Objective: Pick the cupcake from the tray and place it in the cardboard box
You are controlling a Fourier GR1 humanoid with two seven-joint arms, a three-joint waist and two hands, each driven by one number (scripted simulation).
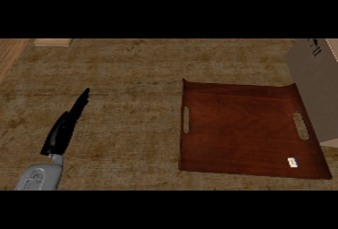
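Nearest to us, at the lower left, we saw the left hand rising from its grey forearm, seen edge-on with fingers straight and pointing up toward the far side, open and holding nothing, resting over the bare counter. The right hand did not show. Further in and to the right lay the wooden tray, flat on the counter, with a handle slot near each side and a small pale tag near its near right corner. We could not find a cupcake on it or anywhere else. Just beyond the tray's right edge stood the cardboard box, cut off by the frame.
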